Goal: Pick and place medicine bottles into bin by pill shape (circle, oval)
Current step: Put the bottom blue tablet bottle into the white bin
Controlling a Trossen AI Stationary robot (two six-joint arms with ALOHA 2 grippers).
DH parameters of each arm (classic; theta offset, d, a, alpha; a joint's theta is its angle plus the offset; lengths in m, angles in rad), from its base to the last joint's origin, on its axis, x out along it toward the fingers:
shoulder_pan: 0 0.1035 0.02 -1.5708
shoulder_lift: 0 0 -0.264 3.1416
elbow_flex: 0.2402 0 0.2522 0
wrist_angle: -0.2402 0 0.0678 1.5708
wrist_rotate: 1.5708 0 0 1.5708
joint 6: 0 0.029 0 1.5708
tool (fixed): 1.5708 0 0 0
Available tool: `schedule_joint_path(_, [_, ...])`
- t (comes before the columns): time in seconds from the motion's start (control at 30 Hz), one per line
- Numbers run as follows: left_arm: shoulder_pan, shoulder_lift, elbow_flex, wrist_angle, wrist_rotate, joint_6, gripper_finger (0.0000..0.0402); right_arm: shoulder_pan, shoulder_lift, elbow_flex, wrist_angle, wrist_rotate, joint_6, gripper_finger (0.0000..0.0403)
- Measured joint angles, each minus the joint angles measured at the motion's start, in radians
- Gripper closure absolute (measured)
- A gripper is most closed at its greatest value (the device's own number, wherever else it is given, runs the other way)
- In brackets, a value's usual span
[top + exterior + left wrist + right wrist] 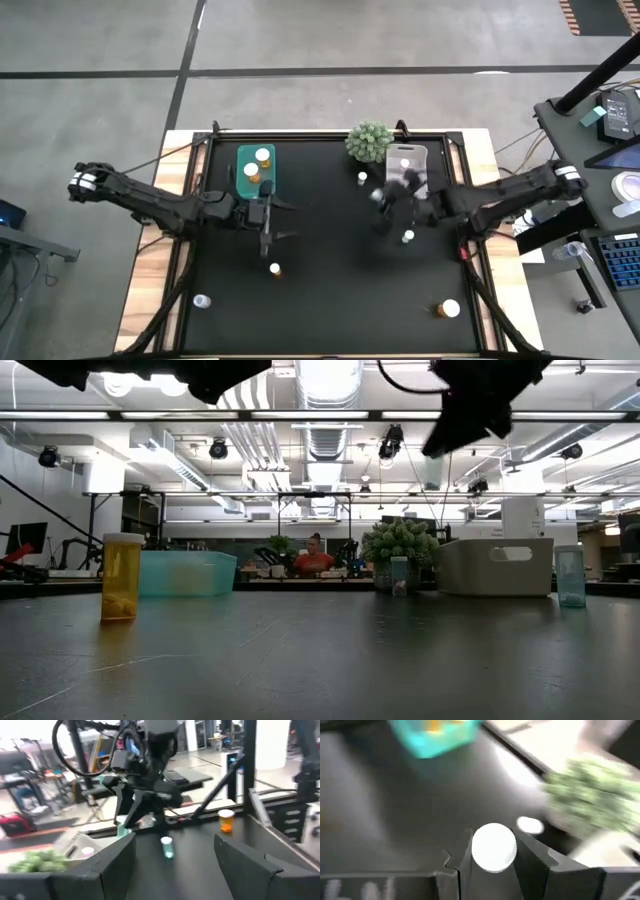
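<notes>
Over the black table (330, 300), right hand (492, 851) grips a bottle (493, 847).

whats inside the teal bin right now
Two medicine bottles with white caps stand in the teal bin: one toward its far end, one amber-bodied nearer the left claw. The bin floor around them is bare.

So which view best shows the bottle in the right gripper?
Right wrist view: the bottle sits white cap up between the right gripper fingers. The high view blurs it; the left wrist view shows it too, the low view not clearly.
</notes>
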Motion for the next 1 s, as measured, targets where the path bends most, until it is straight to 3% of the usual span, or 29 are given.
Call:
schedule_joint_path(0.27, [0.126,-0.027,-0.001,-0.096,0.013,0.093,0.015,-0.248,-0.127,-0.046,-0.126,-0.011,0.003,0.0292])
schedule_joint_path(0.6, [0.239,-0.027,-0.003,-0.104,0.053,0.129,0.015,-0.534,-0.217,-0.182,-0.12,-0.252,-0.046,0.0292])
schedule_joint_path(1.0, [0.263,-0.027,-0.005,-0.103,0.053,0.128,0.015,-0.697,-0.237,-0.367,0.102,-0.377,-0.053,0.0291])
